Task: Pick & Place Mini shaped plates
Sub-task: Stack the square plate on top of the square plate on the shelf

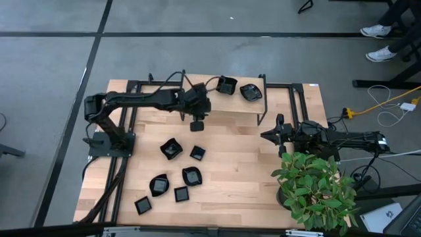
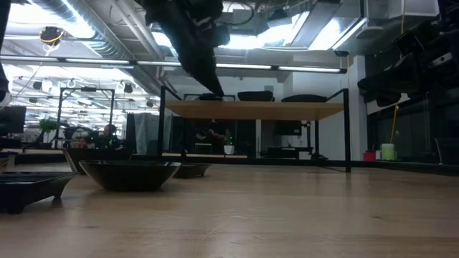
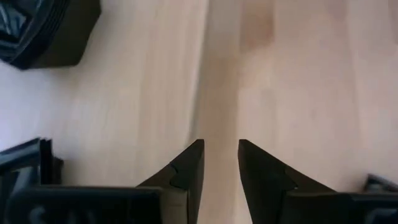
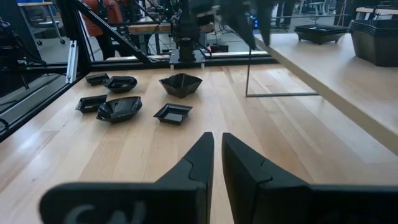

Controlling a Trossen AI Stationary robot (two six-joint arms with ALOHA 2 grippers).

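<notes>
The left arm reaches from its base at the table's left edge across toward the raised wooden shelf at the far side. The left gripper hangs over bare tabletop just in front of the shelf edge. In the left wrist view its fingers stand a narrow gap apart with only wood grain between them; nothing is held.

The mini shaped plates lie in two groups. On the wooden table, in front of the left gripper, six dishes are scattered:
- a small square plate nearest the front left corner;
- a round plate just behind it;
- a wavy-edged plate farther back;
- a small square plate near the front;
- a rounded plate beside it;
- a small square plate right of the wavy-edged one.

On the shelf, three further dishes sit side by side: a small square plate, a squarish plate and a rounded plate. They are close but do not touch.

The right arm lies low along the table's right side. The right gripper points toward the table's middle, well apart from every plate. In the right wrist view its fingers are nearly together, with only a thin slit between them, and grip nothing.

A potted plant stands at the front right corner, its leaves overlapping the right arm.
</notes>
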